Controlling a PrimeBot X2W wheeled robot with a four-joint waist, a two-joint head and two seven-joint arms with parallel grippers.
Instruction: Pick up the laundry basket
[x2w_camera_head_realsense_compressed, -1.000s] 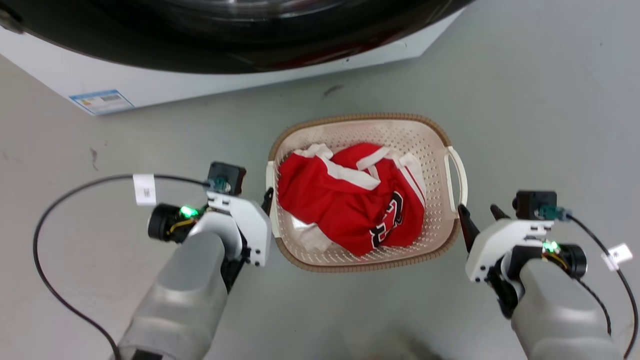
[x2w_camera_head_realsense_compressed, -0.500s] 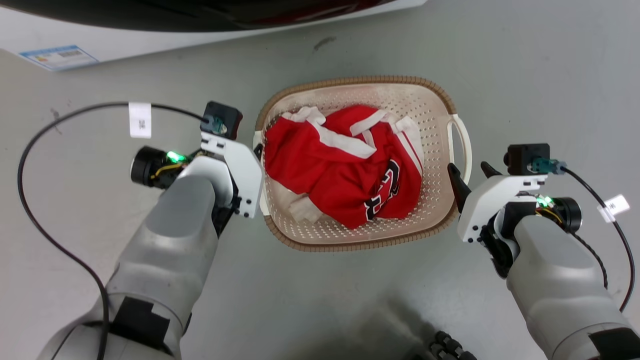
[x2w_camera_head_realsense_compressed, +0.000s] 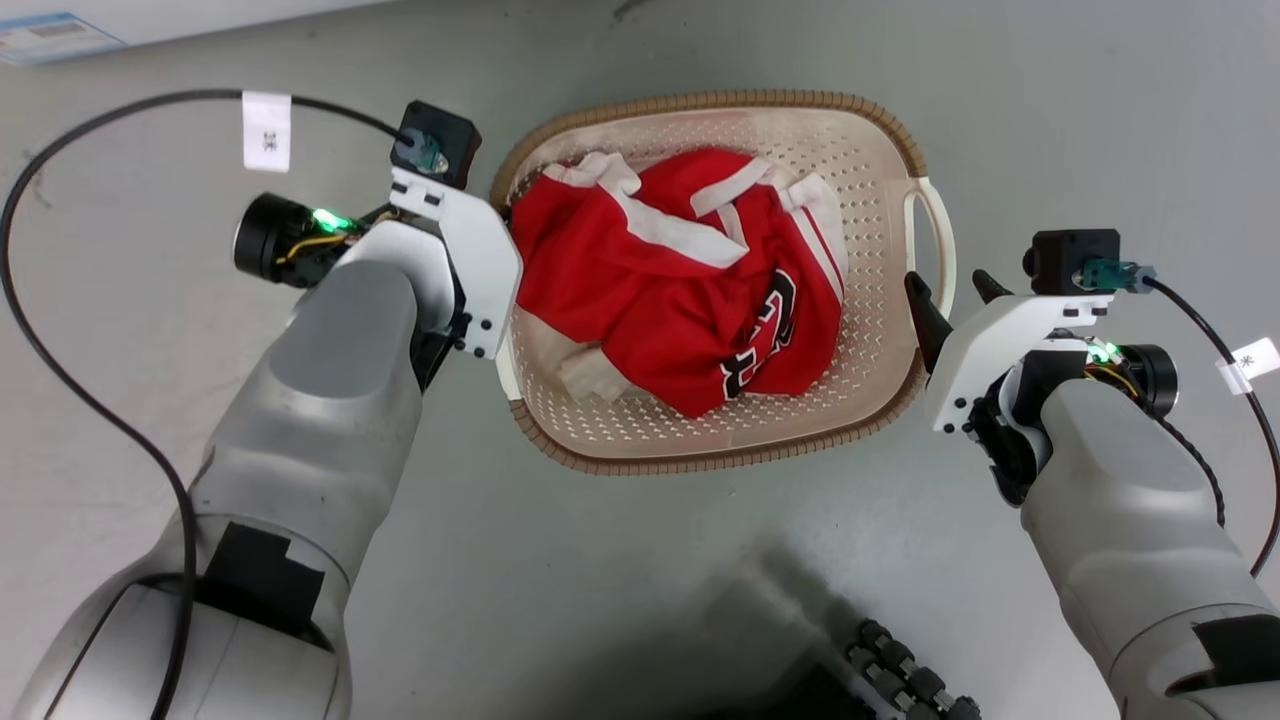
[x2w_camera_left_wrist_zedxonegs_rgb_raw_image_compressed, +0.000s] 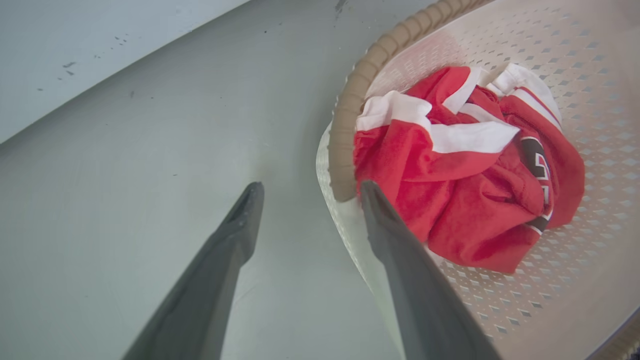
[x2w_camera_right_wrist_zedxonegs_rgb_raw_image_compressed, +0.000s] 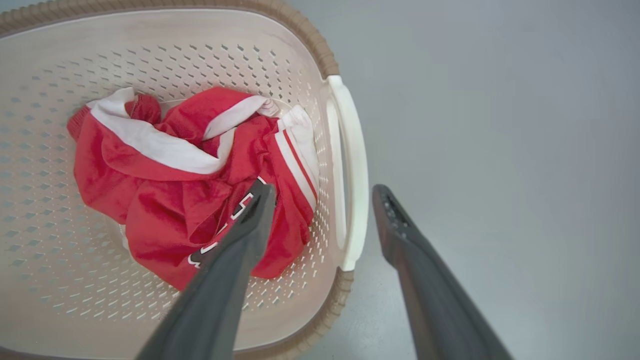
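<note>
The laundry basket (x2w_camera_head_realsense_compressed: 700, 100), cream perforated plastic with a brown woven-look rim, stands on the grey floor and holds a crumpled red and white jersey (x2w_camera_head_realsense_compressed: 660, 290). My left gripper (x2w_camera_left_wrist_zedxonegs_rgb_raw_image_compressed: 310, 186) is open at the basket's left side, one finger over the floor and the other against the white left edge (x2w_camera_left_wrist_zedxonegs_rgb_raw_image_compressed: 325, 160). In the head view its fingers are hidden under the wrist housing (x2w_camera_head_realsense_compressed: 470, 260). My right gripper (x2w_camera_head_realsense_compressed: 948, 282) is open just above the near end of the white right handle (x2w_camera_head_realsense_compressed: 940, 230). In the right wrist view that gripper (x2w_camera_right_wrist_zedxonegs_rgb_raw_image_compressed: 324, 190) straddles the handle (x2w_camera_right_wrist_zedxonegs_rgb_raw_image_compressed: 352, 165).
A strip of the white washer base with a blue label (x2w_camera_head_realsense_compressed: 50, 30) shows at the top left. A black cable (x2w_camera_head_realsense_compressed: 60, 330) loops over the floor beside my left arm. Part of my dark base (x2w_camera_head_realsense_compressed: 900, 670) shows at the bottom edge.
The camera has tilted down, so the washer has slid out of the top. My left arm has advanced along the basket's left side. The right gripper stays by the right handle, open.
</note>
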